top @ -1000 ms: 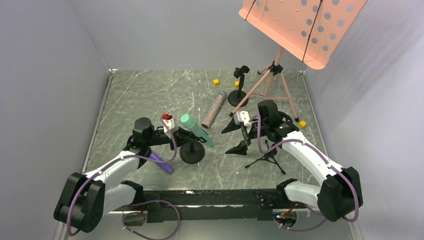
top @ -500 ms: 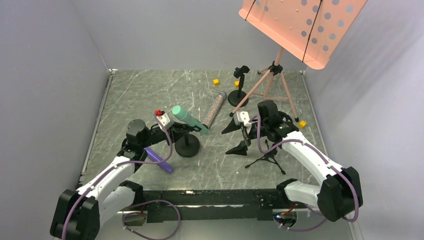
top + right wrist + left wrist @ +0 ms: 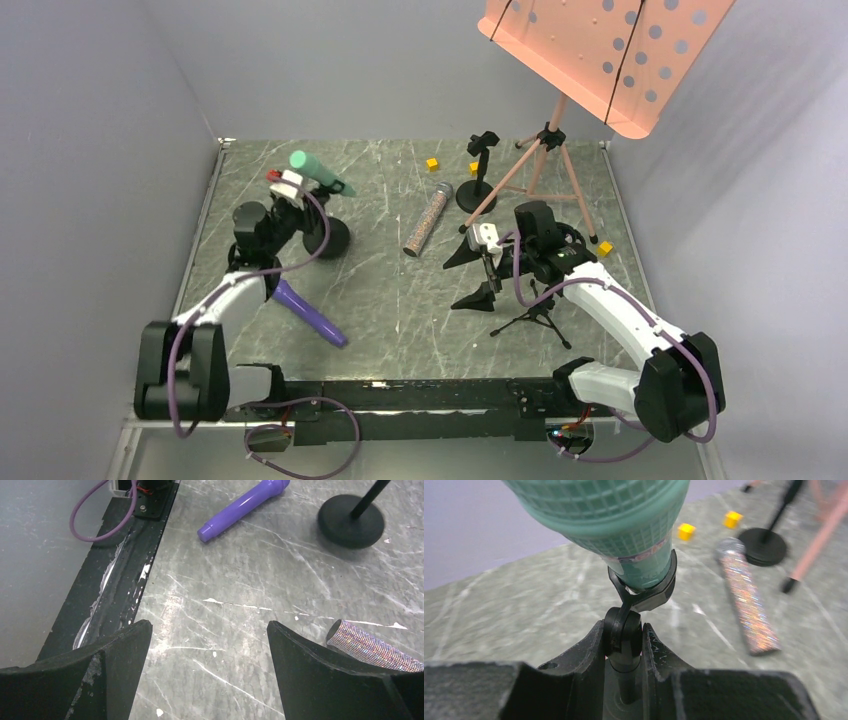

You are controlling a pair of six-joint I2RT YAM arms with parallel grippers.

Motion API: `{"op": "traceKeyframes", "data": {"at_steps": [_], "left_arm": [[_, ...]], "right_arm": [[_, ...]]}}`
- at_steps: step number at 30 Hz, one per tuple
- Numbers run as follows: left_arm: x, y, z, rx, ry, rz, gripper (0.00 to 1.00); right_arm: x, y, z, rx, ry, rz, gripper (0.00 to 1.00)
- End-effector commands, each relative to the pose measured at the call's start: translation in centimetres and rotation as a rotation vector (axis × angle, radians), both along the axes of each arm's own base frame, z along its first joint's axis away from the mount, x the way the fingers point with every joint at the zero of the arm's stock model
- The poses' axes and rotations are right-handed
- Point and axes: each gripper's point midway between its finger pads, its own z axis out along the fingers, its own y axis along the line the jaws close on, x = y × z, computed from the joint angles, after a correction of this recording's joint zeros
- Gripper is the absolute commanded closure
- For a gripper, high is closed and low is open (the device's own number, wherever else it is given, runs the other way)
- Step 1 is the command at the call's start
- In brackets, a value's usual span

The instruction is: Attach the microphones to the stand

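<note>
The teal-green microphone (image 3: 318, 172) sits in the clip of a black round-base stand (image 3: 327, 238) at the far left. My left gripper (image 3: 296, 200) is shut on that stand's post just under the clip. In the left wrist view the fingers close on the joint (image 3: 623, 630) below the teal head (image 3: 614, 515). The purple microphone (image 3: 308, 312) lies flat near the left arm. The glittery microphone (image 3: 427, 219) lies flat mid-table. My right gripper (image 3: 474, 270) is open and empty above bare table, right of centre; its wrist view shows the purple microphone (image 3: 245, 505) and the glittery one's end (image 3: 372, 647).
A second black round-base stand (image 3: 478, 188) with an empty clip stands at the back. A small black tripod stand (image 3: 535, 315) is under the right arm. A pink music stand (image 3: 560, 160) is at the back right. Yellow cubes (image 3: 432, 164) lie near the back.
My left gripper has carried the stand with the teal microphone from the table's middle to the far left. The purple microphone now lies uncovered. The right arm has not moved.
</note>
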Motion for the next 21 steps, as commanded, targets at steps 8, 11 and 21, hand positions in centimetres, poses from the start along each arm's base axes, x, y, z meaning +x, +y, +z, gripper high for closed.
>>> {"op": "traceKeyframes", "data": {"at_steps": [8,11,21], "left_arm": [[13.2,12.6,10.5,0.012,-0.346,0.372,1.0],[15.6,15.3,10.3,-0.01,-0.348,0.425,1.0],[20.5,21.1,7.4,0.009,-0.292,0.503,1.0]], "right_arm": [[-0.8,0.4,-0.4,-0.01,-0.014,0.073,0.09],[-0.8,0.4,-0.4,-0.016,-0.01,0.076,0.09],[-0.9,0.6,-1.6,-0.054,0.017,0.1,0.09]]}}
